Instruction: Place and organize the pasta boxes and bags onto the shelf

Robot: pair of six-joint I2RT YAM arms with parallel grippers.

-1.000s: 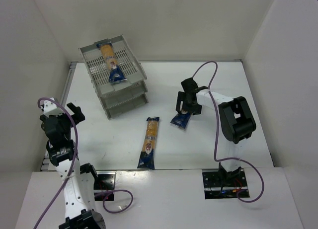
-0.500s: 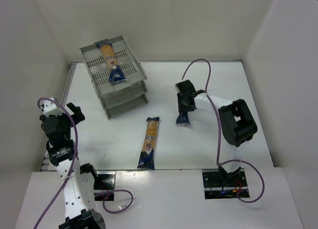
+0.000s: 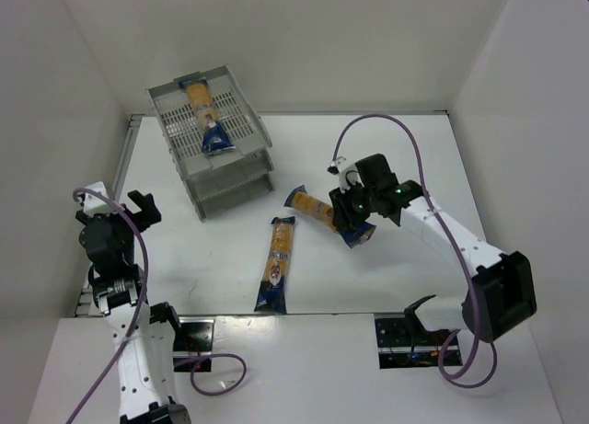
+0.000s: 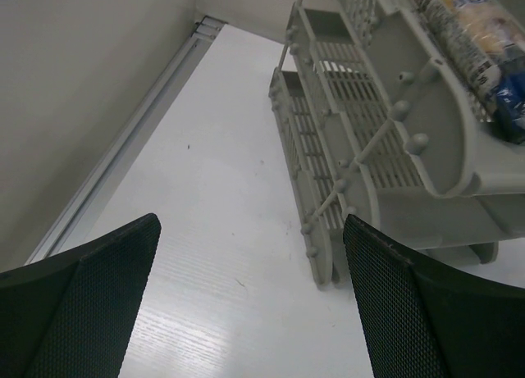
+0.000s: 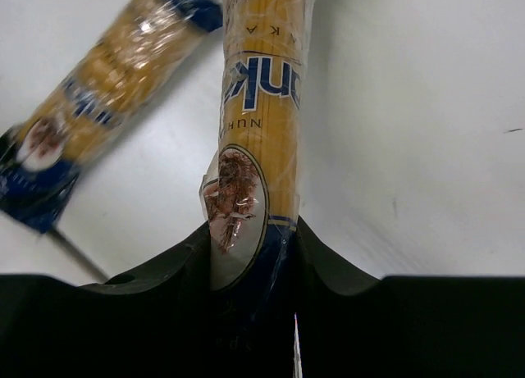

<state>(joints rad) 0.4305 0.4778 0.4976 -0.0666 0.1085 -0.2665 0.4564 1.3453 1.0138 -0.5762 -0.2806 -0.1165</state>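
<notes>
Three yellow-orange, blue-ended pasta bags: shelf bag (image 3: 204,117), loose bag (image 3: 278,263), and held bag (image 3: 313,206), its end buried in the right gripper (image 5: 252,230), jaws clenched. One grey plastic three-tier shelf (image 3: 230,180). Left gripper (image 3: 140,205) jaws released.

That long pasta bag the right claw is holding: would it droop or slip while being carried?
Probably stiff: the held bag juts straight out of the right gripper without sagging. Its glossy wrapper could be slippery, and it is pinched near one end, so it may swivel in the grip.

held bag (image 5: 258,124): near end hidden by right hand (image 5: 254,259) | other bag (image 5: 107,91): blurred
</notes>
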